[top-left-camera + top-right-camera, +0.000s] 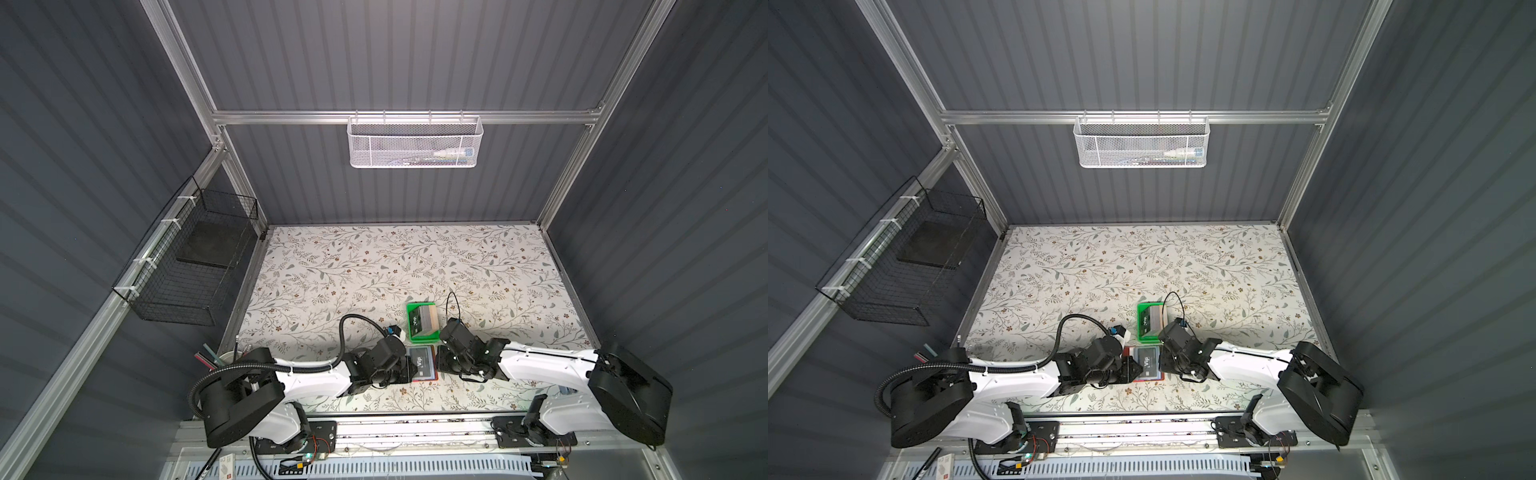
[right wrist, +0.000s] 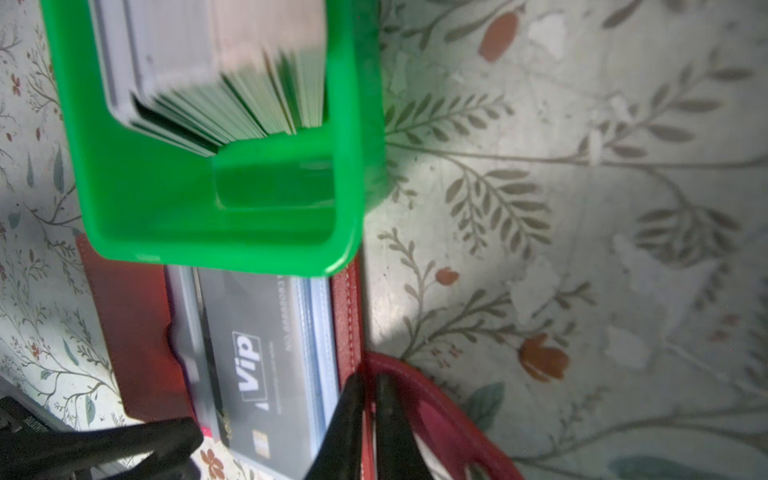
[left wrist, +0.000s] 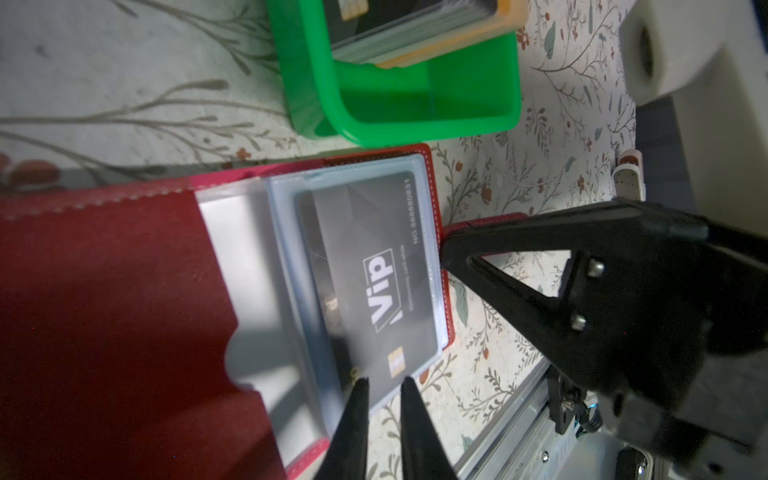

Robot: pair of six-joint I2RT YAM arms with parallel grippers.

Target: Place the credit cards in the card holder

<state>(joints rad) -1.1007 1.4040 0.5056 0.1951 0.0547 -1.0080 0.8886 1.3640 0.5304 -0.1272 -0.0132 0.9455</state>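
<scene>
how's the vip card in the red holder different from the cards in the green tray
The Vip card lies flat, face up, alone in a clear sleeve of the red card holder; the tray cards stand packed on edge in the green tray. Its printed face shows whole; the tray cards show mostly edges. Shared: the front tray card looks black with Vip lettering too.

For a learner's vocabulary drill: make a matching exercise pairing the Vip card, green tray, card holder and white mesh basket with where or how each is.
1 Vip card
2 green tray
3 card holder
4 white mesh basket

a hangs on the back rail
b lies open
c holds stacked cards
d sits in a clear sleeve

Pairs: 1-d, 2-c, 3-b, 4-a
</scene>
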